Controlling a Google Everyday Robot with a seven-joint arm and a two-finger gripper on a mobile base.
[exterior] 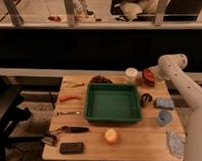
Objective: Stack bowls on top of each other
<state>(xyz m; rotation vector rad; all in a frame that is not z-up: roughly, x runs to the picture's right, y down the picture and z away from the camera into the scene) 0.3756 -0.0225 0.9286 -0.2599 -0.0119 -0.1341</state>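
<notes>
Wooden table (131, 144) with green tray (113, 102) at centre; red-orange bowl (149, 77) at two o'clock; gripper (155, 77) over it, finger state cannot be told; purple bowl (100, 79) at three.

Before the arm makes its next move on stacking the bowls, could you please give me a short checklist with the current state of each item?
1. Red-orange bowl located: ok, at the table's far right edge, beside the white cup.
2. Purple bowl located: ok, just right of the green tray, apart from the red-orange bowl.
3. Bowls stacked: not ok, each sits alone on the table.
4. Gripper position: ok, at the red-orange bowl, the arm reaching in from the right.
5. Grasp on the red-orange bowl: cannot tell, the arm hides the contact.
6. Space around the purple bowl: ok, though the blue sponge lies close on its right.
</notes>
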